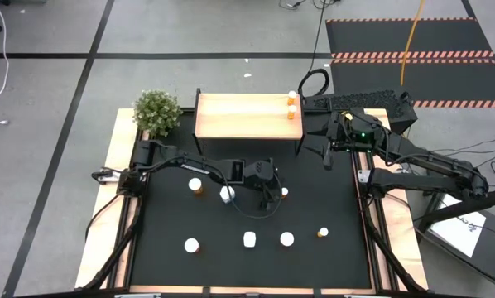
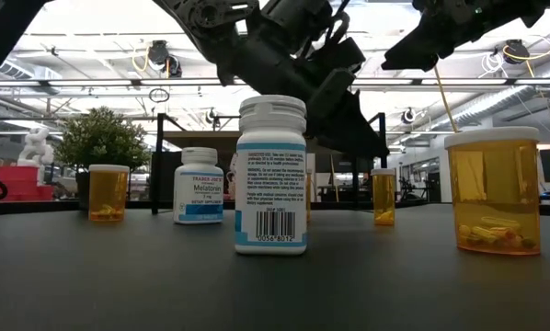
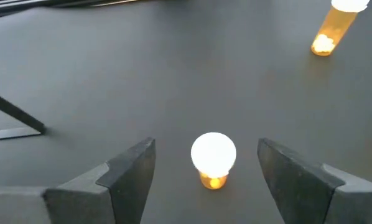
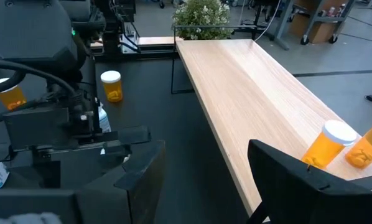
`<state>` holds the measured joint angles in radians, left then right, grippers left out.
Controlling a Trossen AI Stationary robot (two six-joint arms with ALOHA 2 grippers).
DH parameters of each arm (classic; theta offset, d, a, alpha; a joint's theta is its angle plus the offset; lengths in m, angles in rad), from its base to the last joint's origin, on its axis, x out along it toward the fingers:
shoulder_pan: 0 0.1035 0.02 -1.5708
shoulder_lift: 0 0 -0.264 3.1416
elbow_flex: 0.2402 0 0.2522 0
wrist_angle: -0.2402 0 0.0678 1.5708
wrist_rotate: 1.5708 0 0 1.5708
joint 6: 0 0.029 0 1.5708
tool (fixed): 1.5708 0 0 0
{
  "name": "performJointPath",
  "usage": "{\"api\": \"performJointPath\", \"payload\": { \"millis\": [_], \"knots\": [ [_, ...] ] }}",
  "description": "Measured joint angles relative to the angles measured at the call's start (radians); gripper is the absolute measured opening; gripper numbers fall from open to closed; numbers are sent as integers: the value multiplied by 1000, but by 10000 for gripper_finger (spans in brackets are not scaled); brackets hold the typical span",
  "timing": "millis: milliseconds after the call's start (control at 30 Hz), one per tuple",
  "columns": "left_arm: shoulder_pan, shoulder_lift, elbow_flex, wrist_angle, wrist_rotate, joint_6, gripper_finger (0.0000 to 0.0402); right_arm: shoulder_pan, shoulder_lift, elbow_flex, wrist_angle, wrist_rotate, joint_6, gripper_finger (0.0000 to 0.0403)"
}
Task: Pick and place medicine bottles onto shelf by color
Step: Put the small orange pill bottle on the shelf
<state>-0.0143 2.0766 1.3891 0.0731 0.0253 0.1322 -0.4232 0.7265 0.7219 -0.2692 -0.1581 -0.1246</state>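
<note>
Dark fingers of the left gripper [image 3: 204,180] fill the foreground of the left wrist view, spread open on either side of a tiny orange bottle [image 3: 213,159] standing on the table [image 3: 173,81], apart from both. A second orange bottle [image 3: 333,28] stands well off.

From above, that gripper [image 1: 274,192] hovers mid-table over the tiny bottle [image 1: 284,192]. I judge the step to be a pick: next the fingers must come down around the bottle and close. The shelf [image 1: 247,116] carries two orange bottles [image 1: 292,105] at its right end. On the table I count seven bottles, so nine in all. The right gripper [image 1: 329,155] waits beside the shelf's right end.

At table height, a white bottle [image 2: 271,175] stands closest, with another white one [image 2: 200,186] and three orange around it.

Right wrist view: that arm's fingers stand open, holding nothing, beside the shelf's two orange bottles [image 4: 326,144].
</note>
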Motion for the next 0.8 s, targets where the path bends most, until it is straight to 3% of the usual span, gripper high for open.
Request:
{"api": "performJointPath", "payload": {
  "millis": [800],
  "knots": [
    [-6,67,0,75,1,13,259,0,0,0,8,0,3,226]
  ]
}}
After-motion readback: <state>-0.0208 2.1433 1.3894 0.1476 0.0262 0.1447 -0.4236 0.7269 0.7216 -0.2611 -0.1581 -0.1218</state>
